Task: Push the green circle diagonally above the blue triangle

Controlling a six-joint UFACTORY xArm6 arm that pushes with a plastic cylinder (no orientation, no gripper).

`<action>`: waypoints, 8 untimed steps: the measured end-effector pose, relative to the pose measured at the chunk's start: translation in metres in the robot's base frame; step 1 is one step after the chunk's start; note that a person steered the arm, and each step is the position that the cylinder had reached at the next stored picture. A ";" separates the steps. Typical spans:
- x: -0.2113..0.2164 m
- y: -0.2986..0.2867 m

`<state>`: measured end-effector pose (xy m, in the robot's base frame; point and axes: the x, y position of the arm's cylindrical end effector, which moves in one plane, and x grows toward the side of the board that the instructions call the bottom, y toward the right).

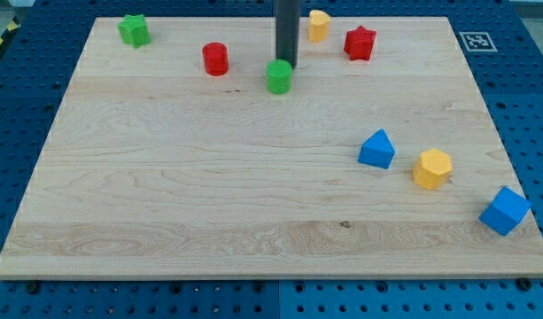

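Observation:
The green circle (pixel 279 76) is a short green cylinder near the top middle of the wooden board (pixel 165 204). My tip (pixel 287 65) is at the end of a dark rod coming down from the view's top; it touches the green circle's upper right side. The blue triangle (pixel 376 149) sits at the view's right, well below and to the right of the green circle.
A red cylinder (pixel 215 58) lies left of the green circle. A green star (pixel 134 30) is at top left. A yellow block (pixel 318 25) and a red star (pixel 360 42) are at top right. A yellow hexagon (pixel 431 168) and a blue cube (pixel 504 210) lie right of the blue triangle.

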<state>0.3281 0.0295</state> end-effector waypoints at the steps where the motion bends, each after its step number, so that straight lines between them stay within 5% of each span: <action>1: -0.004 -0.001; 3: -0.031 -0.051; 5: 0.035 -0.027; 8: 0.046 0.011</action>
